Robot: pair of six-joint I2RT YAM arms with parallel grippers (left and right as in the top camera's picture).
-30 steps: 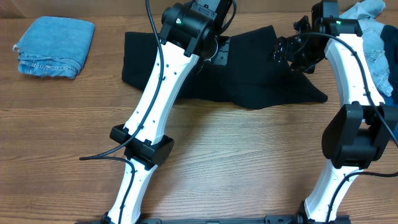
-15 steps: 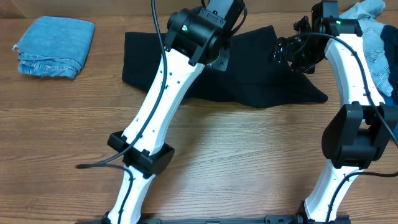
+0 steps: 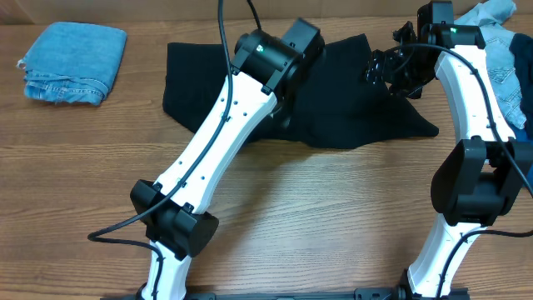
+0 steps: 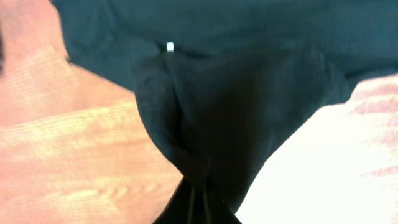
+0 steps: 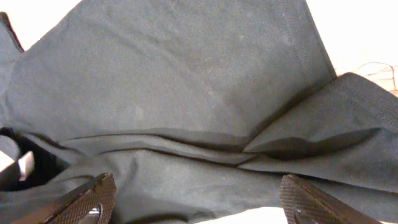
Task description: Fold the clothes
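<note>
We count one black T-shirt point(image 3: 350, 117) at the far middle of one wooden table point(image 3: 333, 208), one folded light-blue denim piece point(image 3: 73, 62) at the far left, one heap of blue clothes point(image 3: 510, 46) at the far right, and two white robot arms, the left arm point(image 3: 225, 125) and the right arm point(image 3: 468, 92).

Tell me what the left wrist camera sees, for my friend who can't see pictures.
The left gripper, shut at the bottom edge, pinches a bunched fold of the black T-shirt, which spreads up across the picture. A small white tag shows near the top of the shirt, and the wooden table shows on both sides.
</note>
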